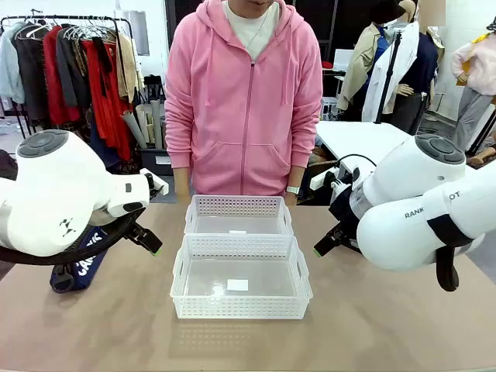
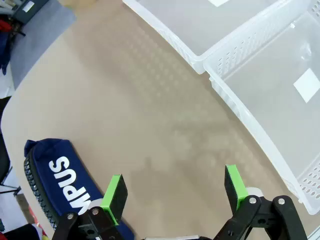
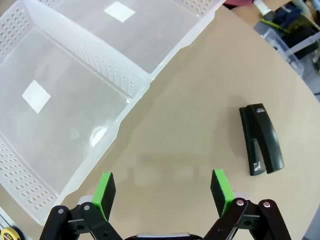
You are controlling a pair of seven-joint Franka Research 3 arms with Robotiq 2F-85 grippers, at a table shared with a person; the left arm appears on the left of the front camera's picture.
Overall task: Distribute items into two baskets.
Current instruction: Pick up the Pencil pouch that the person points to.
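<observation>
A: Where do the grippers stand for the first pick?

B: The left gripper (image 2: 175, 191) hangs over bare table (image 2: 125, 100), jaws spread wide with nothing between them. The navy pouch (image 2: 60, 185) lies flat just outside one of its fingers, on the side away from the baskets. The right gripper (image 3: 163, 190) is equally wide and empty. The black stapler (image 3: 261, 139) lies closed on the table, a little ahead of it and beyond its outer finger.

A: And the baskets?

B: The near basket (image 1: 240, 308) and the far basket (image 1: 239, 204) sit touching each other between the two grippers. Neither holds an item yet.

A: So what would make the pick go well?

B: For the stapler, the right gripper probably needs to shift sideways and a little forward, then lower. Its fingers already seem to close across the stapler's narrow width. It should come down around the middle, so the stapler does not tip. The pouch lies slantwise to the left gripper's fingers, so the wrist likely has to turn first. The pouch is soft, so the fingers should go low and straddle the short side. Otherwise they may pinch only loose fabric.
</observation>
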